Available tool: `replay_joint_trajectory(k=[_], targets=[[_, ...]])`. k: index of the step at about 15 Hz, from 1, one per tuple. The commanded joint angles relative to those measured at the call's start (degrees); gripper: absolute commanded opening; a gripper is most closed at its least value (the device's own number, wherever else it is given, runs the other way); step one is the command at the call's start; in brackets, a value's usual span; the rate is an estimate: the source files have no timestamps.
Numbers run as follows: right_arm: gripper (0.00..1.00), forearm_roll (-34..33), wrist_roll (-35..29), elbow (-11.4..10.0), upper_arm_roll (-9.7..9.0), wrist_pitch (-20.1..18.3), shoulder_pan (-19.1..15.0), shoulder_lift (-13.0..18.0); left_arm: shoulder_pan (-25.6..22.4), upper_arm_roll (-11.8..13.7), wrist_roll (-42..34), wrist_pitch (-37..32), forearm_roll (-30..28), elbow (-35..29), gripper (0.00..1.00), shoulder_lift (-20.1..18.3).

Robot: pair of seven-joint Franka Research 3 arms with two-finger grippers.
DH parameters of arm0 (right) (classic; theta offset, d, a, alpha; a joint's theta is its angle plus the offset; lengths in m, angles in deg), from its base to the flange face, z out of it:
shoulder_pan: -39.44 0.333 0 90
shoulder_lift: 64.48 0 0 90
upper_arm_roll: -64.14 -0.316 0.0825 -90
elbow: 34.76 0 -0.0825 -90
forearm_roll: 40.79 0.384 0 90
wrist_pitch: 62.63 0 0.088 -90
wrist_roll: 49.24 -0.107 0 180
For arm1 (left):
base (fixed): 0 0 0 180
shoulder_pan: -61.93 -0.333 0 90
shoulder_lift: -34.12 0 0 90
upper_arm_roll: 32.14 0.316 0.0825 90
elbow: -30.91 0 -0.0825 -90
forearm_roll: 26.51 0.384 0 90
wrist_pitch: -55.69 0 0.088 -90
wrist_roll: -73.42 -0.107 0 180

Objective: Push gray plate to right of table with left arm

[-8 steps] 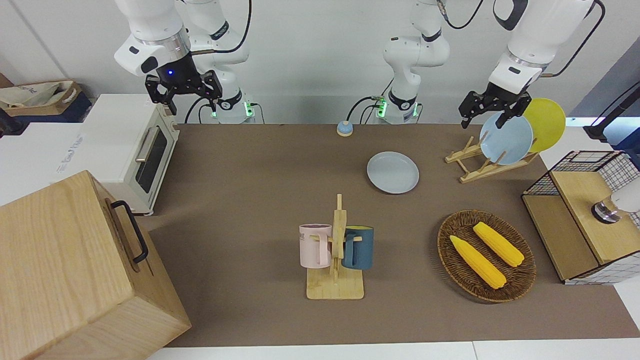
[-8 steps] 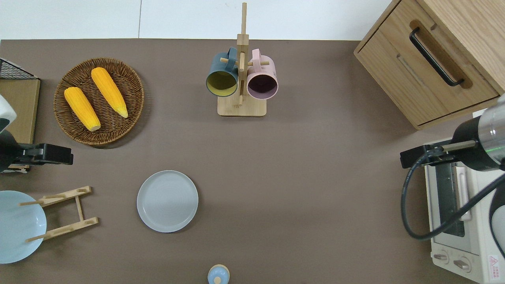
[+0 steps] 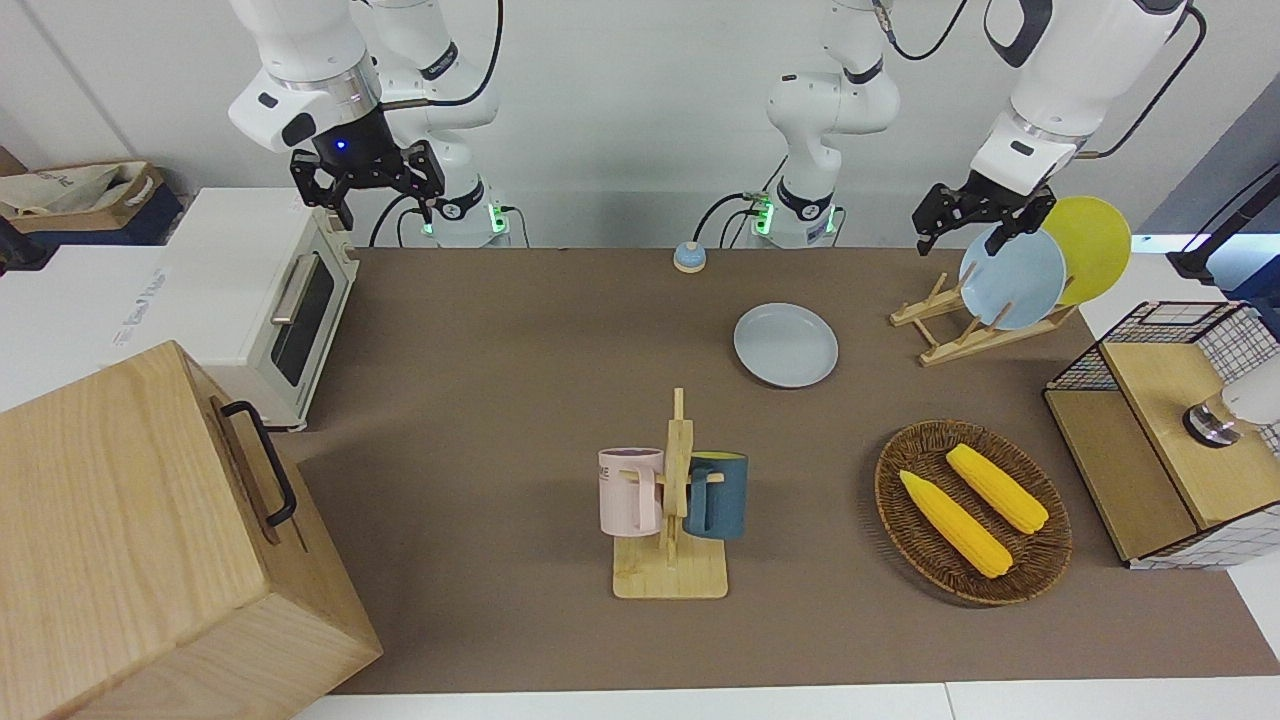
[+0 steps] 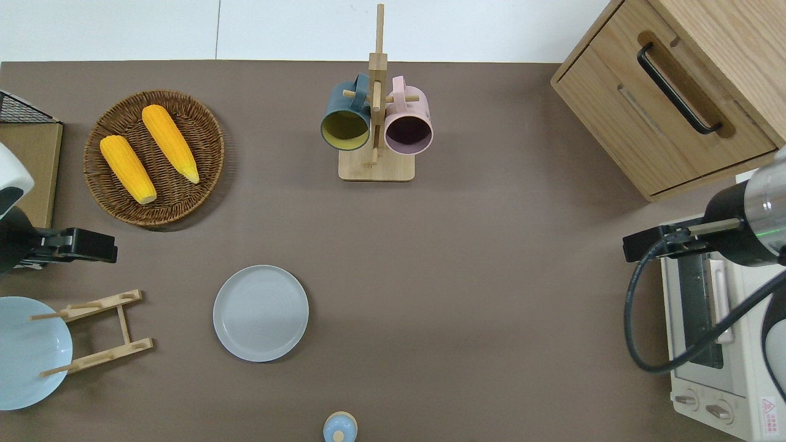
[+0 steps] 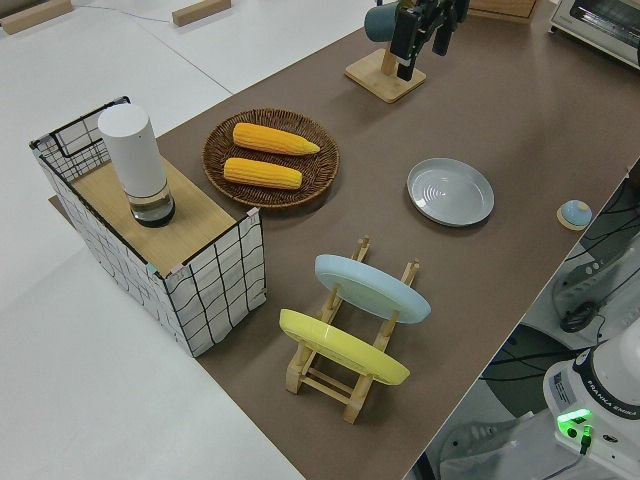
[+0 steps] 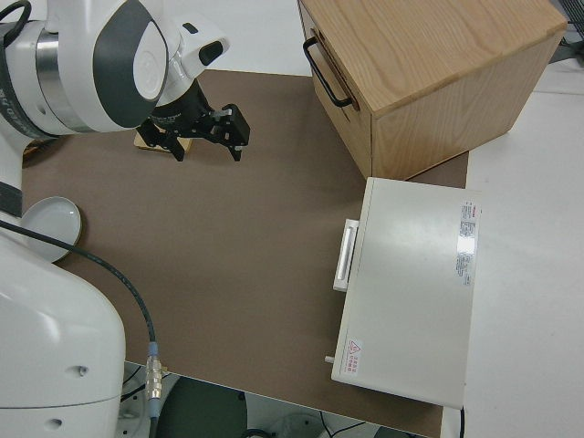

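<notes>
The round, shallow pale gray plate [image 4: 261, 313] with its slightly raised rim is lying flat on the brown-matted tabletop [image 4: 466, 276], beside the slatted wooden plate rack [image 4: 98, 331] and nearer to the robots than the woven wicker basket [image 4: 153, 158] cradling two yellow corn cobs [image 4: 147, 152]. The left arm's black end effector [image 4: 83, 243] is hovering, fingers spread apart, over bare mat between rack and basket. The right arm is sitting parked, its end effector [image 3: 366, 178] splayed open
</notes>
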State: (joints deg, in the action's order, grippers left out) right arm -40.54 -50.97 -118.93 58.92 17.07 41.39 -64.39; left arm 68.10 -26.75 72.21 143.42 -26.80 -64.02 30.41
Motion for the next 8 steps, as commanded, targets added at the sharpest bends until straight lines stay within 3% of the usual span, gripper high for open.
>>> replay_joint_trajectory(k=[1, 8], targets=[[0.983, 0.5, 0.1, 0.0, -0.23, -0.7, -0.6, 0.4, -0.1, -0.4, 0.5, -1.2, 0.4, 0.0, 0.99, 0.2], [0.983, 0.5, 0.1, 0.1, -0.32, -0.7, -0.6, 0.4, -0.3, -0.5, 1.6, -1.2, -0.6, -3.6, 0.99, -0.8]])
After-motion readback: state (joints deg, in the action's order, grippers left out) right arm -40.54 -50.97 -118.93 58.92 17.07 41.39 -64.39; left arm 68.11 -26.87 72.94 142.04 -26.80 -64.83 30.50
